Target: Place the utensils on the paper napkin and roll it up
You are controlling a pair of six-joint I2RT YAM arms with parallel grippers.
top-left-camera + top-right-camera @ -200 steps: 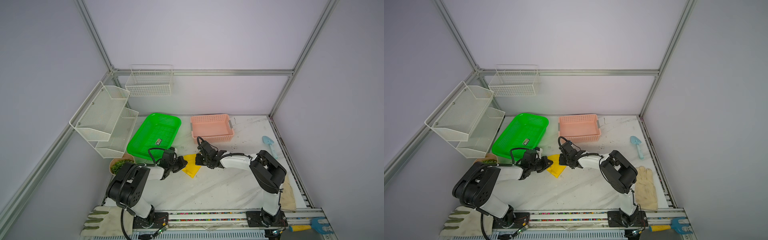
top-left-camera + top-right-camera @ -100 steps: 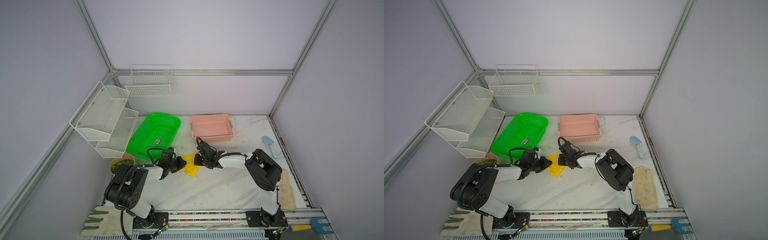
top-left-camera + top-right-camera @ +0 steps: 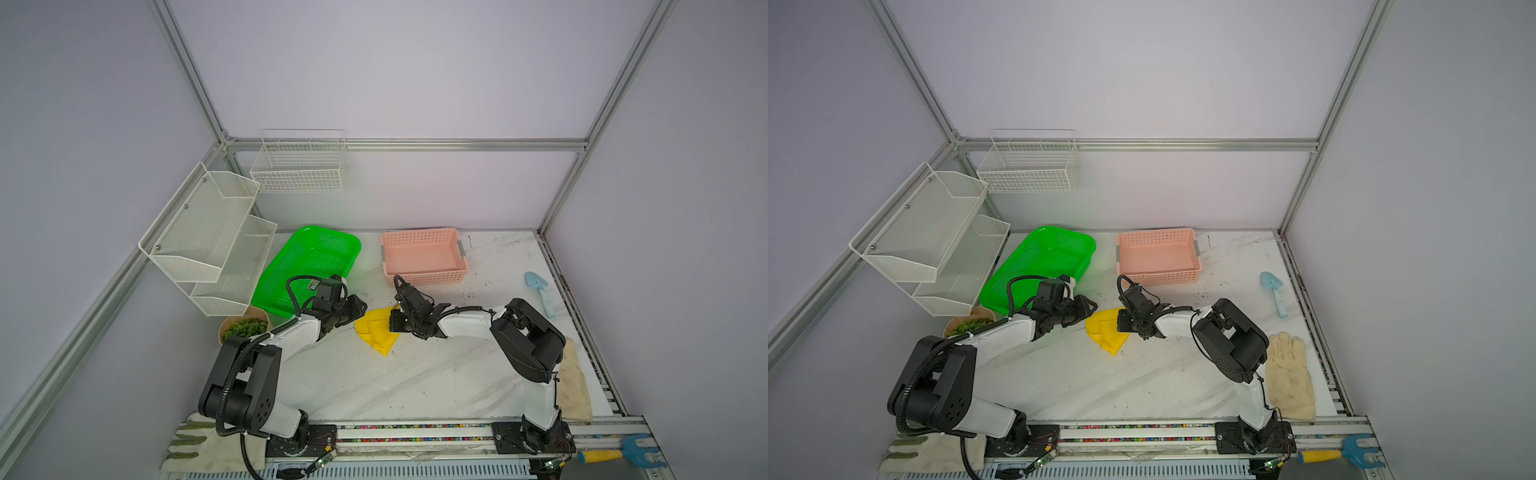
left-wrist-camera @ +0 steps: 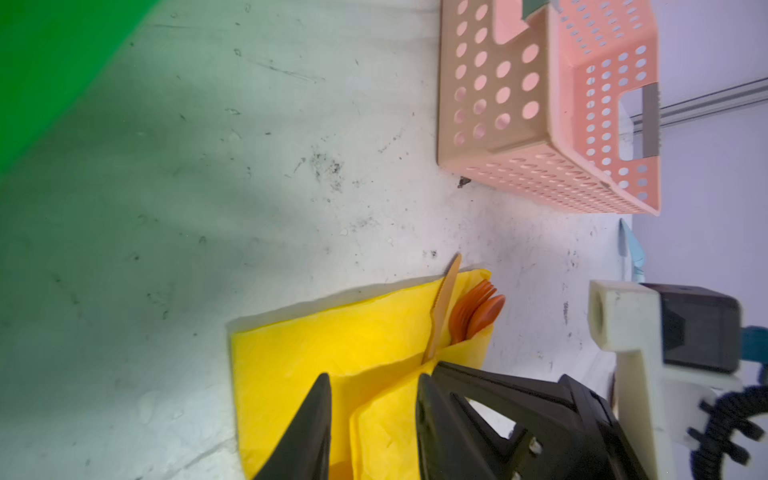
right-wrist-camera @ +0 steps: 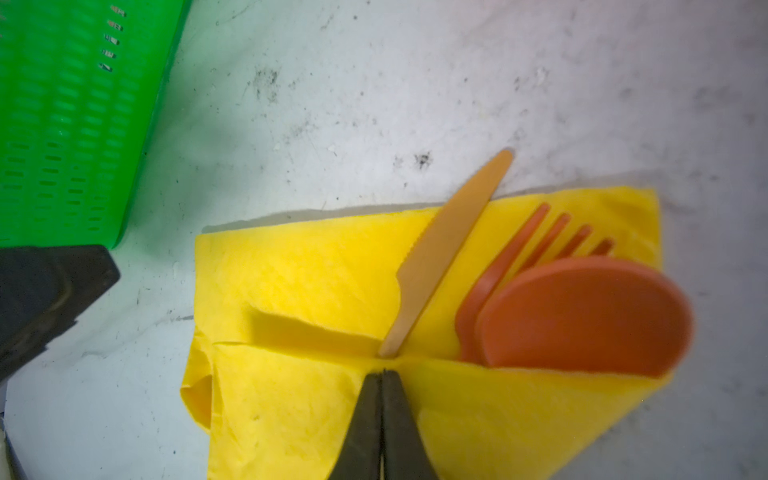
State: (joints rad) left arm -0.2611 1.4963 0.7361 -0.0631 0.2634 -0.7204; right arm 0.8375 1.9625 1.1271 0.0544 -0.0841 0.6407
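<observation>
The yellow paper napkin lies folded on the white table between both arms. Its flap covers the handles of the utensils. In the right wrist view an orange spoon lies over an orange fork, beside a paler orange knife. Their heads stick out past the fold. My right gripper is shut, its tips resting on the flap's edge. My left gripper is open at the napkin's other side, raised above the table.
A green basket stands just behind the left gripper and a pink basket behind the right. A light-blue trowel and a beige glove lie at the right. A potted plant and wire racks are on the left.
The left gripper has opened and lifted away from the napkin. The right arm's elbow has shifted slightly left; its gripper stays shut on the flap.
</observation>
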